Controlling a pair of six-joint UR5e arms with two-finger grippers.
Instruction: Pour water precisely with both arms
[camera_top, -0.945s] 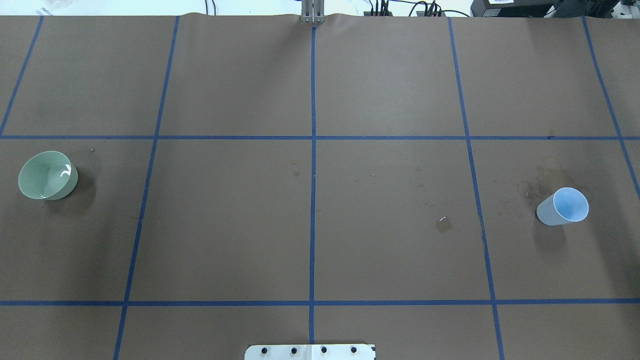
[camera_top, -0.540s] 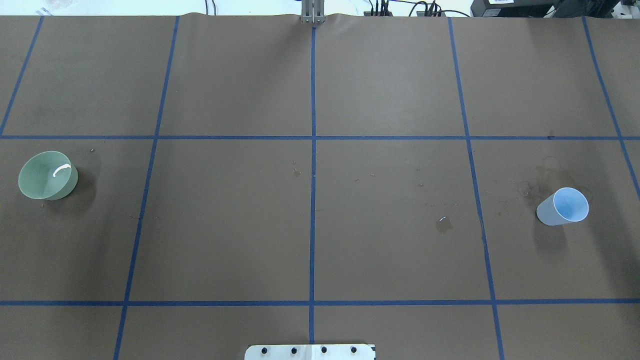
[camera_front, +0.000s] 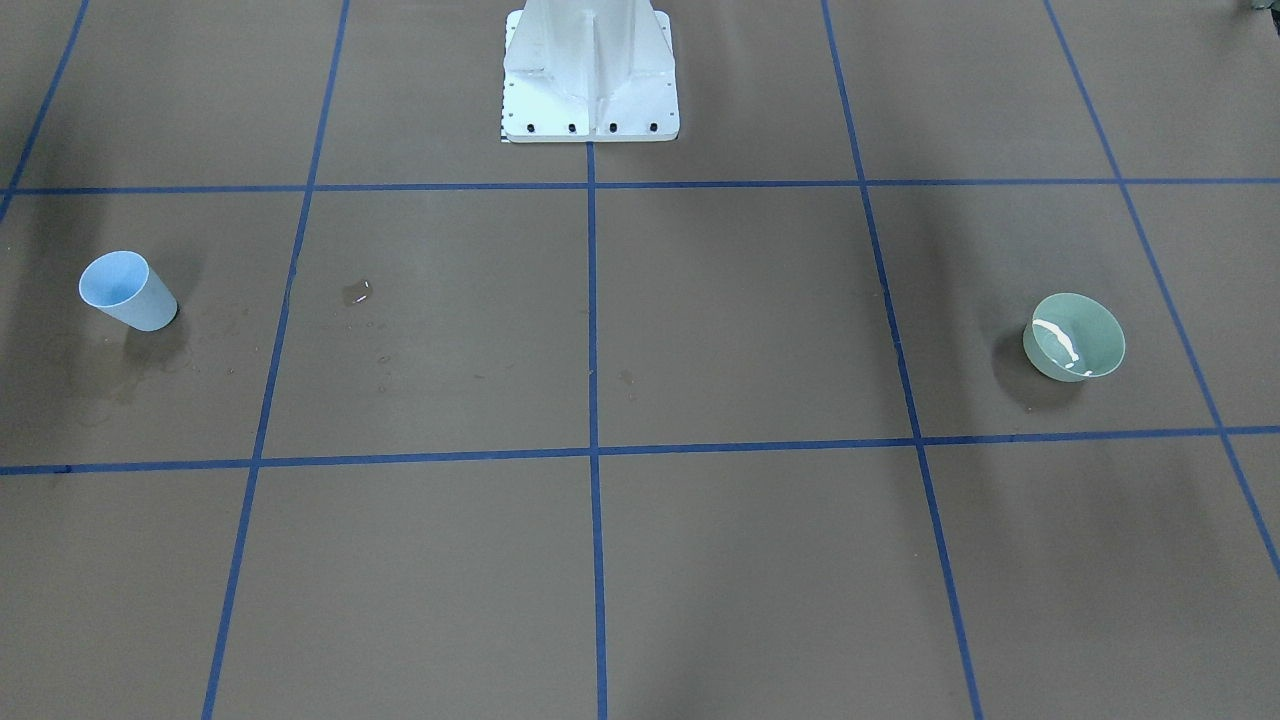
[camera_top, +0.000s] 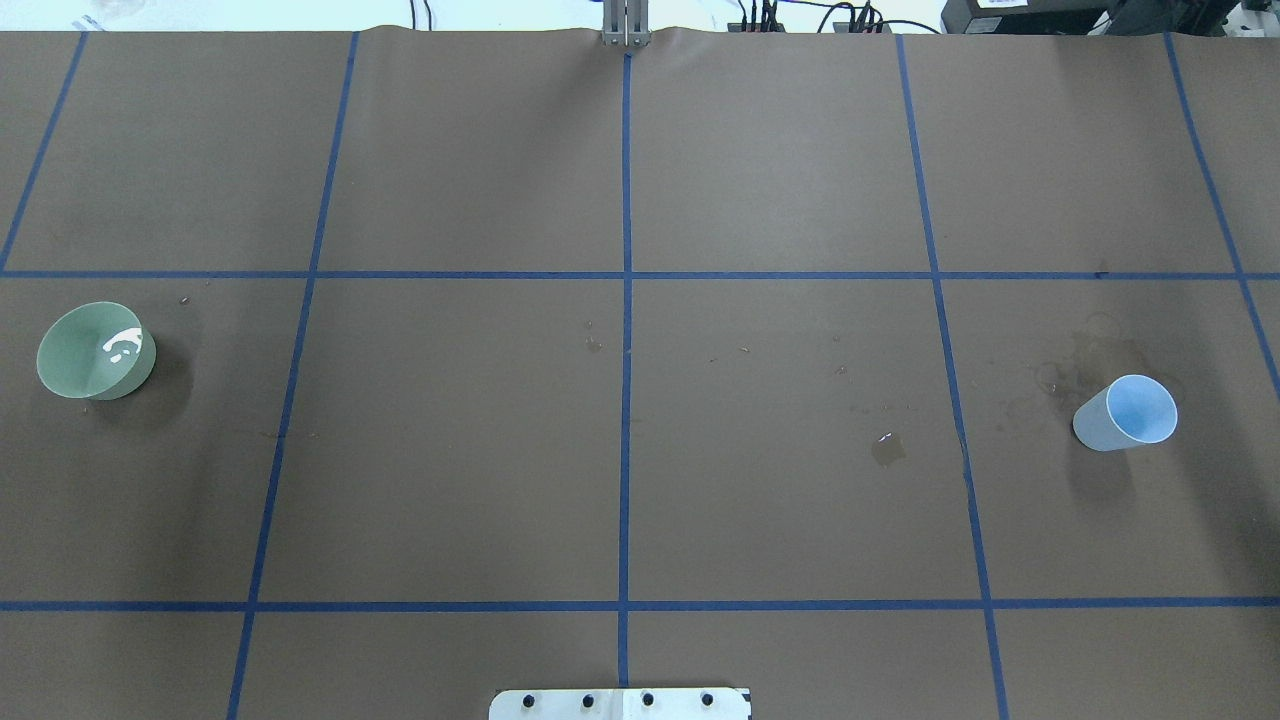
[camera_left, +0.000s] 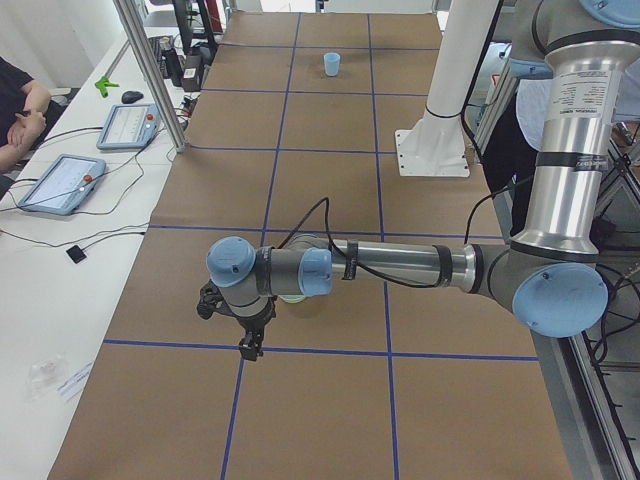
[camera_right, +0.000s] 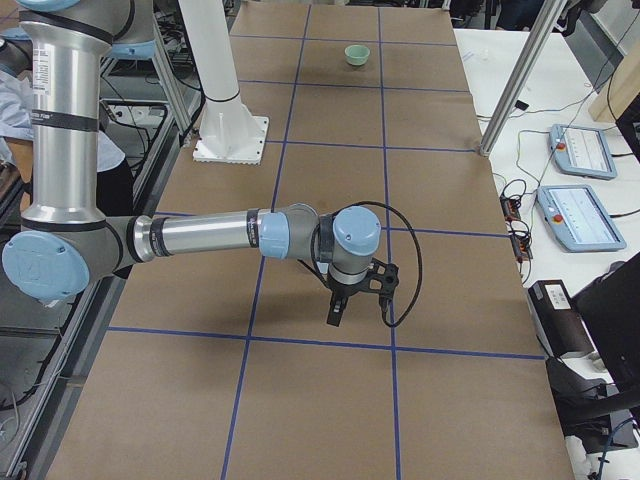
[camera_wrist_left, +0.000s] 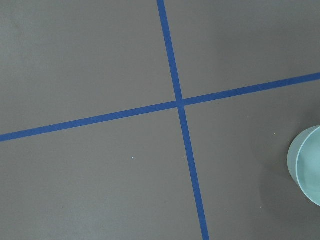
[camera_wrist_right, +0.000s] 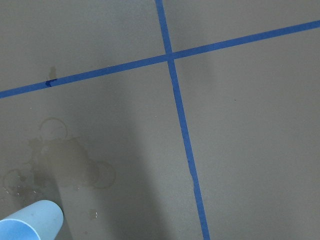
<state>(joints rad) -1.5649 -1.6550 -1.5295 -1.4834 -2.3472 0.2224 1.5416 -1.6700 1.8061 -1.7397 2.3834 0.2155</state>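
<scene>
— Left gripper, what state?
— Hangs fingers-down above the brown table, just beside the green bowl. Wide open, holding nothing.
— And right gripper?
— Much the same: points down above the table, near the blue cup. Wide open too, gripping nothing.
— Where to find the water?
— Sits in the bowl, showing as white glints on the inner wall. Also lies as a small puddle on the table, between the centre and the cup, with damp rings beside the cup on the side away from the robot.
— Bowl and cup themselves?
— Stand upright, well apart, at opposite ends: bowl on the robot's left, cup on its right.
</scene>
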